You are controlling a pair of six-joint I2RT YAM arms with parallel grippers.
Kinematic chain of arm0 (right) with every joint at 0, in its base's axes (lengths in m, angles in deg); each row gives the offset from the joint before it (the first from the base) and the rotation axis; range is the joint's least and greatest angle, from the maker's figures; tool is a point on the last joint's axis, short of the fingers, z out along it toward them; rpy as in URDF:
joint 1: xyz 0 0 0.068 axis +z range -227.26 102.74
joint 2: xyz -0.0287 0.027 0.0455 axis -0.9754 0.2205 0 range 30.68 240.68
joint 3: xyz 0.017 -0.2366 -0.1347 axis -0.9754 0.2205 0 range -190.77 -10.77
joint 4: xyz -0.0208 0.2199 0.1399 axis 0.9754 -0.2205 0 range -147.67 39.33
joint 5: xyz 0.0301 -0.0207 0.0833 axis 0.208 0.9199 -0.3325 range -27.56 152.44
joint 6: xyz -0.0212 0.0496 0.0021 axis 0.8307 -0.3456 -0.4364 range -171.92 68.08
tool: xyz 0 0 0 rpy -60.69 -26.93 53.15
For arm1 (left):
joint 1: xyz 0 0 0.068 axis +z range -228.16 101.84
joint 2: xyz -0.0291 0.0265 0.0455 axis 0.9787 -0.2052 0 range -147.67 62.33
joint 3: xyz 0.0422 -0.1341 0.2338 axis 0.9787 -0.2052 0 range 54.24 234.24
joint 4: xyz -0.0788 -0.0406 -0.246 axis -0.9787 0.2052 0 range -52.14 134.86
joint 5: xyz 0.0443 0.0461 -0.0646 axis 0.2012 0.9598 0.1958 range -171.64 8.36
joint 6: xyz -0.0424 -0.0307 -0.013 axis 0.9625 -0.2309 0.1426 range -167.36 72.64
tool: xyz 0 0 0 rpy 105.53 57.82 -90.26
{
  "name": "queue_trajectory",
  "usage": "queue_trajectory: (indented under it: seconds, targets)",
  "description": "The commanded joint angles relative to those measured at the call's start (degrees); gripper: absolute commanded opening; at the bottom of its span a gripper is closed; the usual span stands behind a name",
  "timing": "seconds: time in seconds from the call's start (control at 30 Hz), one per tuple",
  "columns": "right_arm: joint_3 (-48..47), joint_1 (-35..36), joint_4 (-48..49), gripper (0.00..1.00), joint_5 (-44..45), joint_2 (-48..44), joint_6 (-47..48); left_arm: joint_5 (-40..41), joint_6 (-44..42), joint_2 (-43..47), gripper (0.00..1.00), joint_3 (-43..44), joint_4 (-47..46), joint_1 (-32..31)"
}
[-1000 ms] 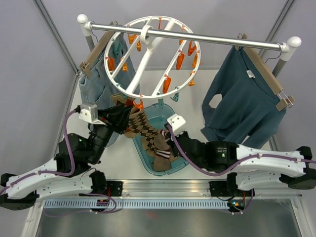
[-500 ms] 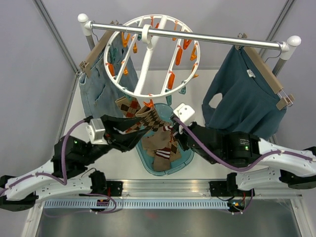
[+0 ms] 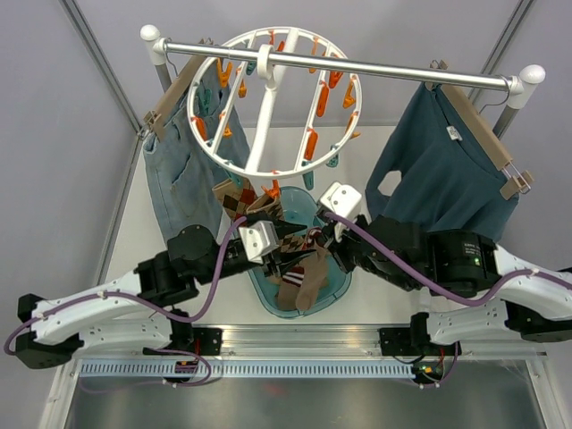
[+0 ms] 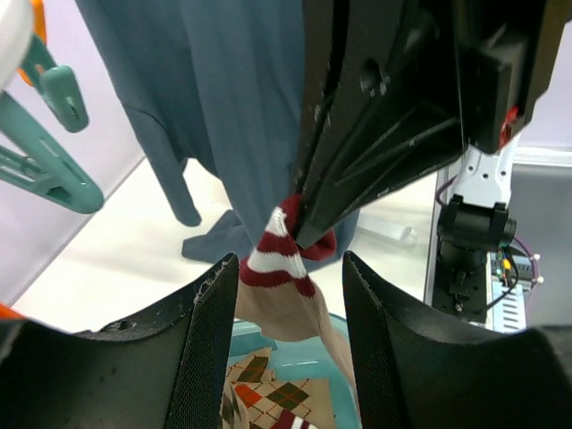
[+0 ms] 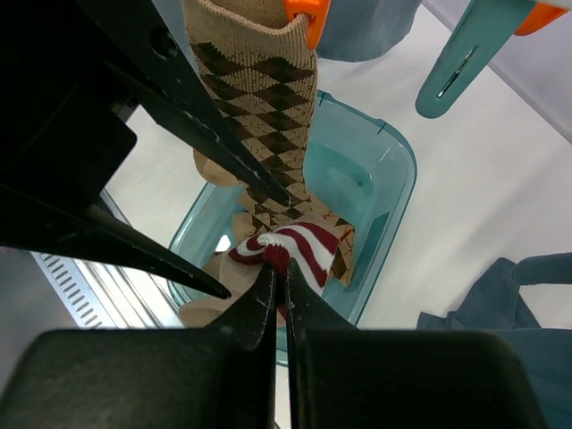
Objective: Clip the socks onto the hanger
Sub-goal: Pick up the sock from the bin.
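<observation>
The white ring hanger (image 3: 268,98) with orange and teal clothespins hangs from the rail. An argyle sock (image 5: 264,89) hangs clipped from an orange pin at its near rim (image 3: 246,198). My right gripper (image 5: 279,268) is shut on the red-and-white striped cuff of a tan sock (image 4: 279,268), which dangles over the basket (image 3: 308,281). My left gripper (image 4: 290,261) stands open, with one finger on each side of that cuff, not touching it. More socks (image 4: 281,393) lie in the basket below. In the top view the two grippers meet at about the basket's middle (image 3: 299,250).
A teal basket (image 3: 344,284) sits on the table below the grippers. Blue-grey jeans (image 3: 179,174) hang on a wooden hanger at the left and a teal sweater (image 3: 438,179) at the right, both from the steel rail (image 3: 375,67). A teal clothespin (image 5: 465,63) hangs close by.
My left gripper has left the hanger's rim, swung right to the right gripper and opened. The right gripper has risen from the basket with the striped-cuff sock. The hanger ring has swung.
</observation>
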Motion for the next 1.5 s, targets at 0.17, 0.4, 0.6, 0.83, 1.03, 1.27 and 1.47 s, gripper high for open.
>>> queue_trajectory:
  seconds: [0.17,0.4,0.6,0.83,1.03,1.27,1.47]
  targets:
    - [-5.1,0.3,-3.9,0.00,-1.0,1.7,1.5,-2.6,-3.2,-2.1,0.56,3.4,0.2,0.1]
    - [-7.3,0.2,-4.6,0.00,-1.8,3.2,2.4,-4.7,-3.3,-4.7,0.54,5.1,2.3,0.1]
    - [-9.7,0.3,-5.8,0.00,-1.4,4.1,3.0,-6.6,-3.6,-5.0,0.49,5.2,3.2,0.1]
    - [-11.0,0.2,-5.9,0.00,-2.1,5.1,3.7,-7.3,-3.8,-5.1,0.39,5.3,3.2,0.1]
    - [-12.1,0.2,-6.2,0.00,-2.6,5.7,3.9,-7.5,-3.6,-5.3,0.23,5.2,2.8,0.1]
    - [-11.9,0.3,-4.8,0.11,0.3,5.6,3.6,-7.1,-2.0,-5.8,0.02,4.6,1.4,0.0]
    - [-7.0,0.2,0.8,0.44,7.8,2.4,3.8,-0.9,3.5,-5.7,0.02,2.0,-3.6,0.1]
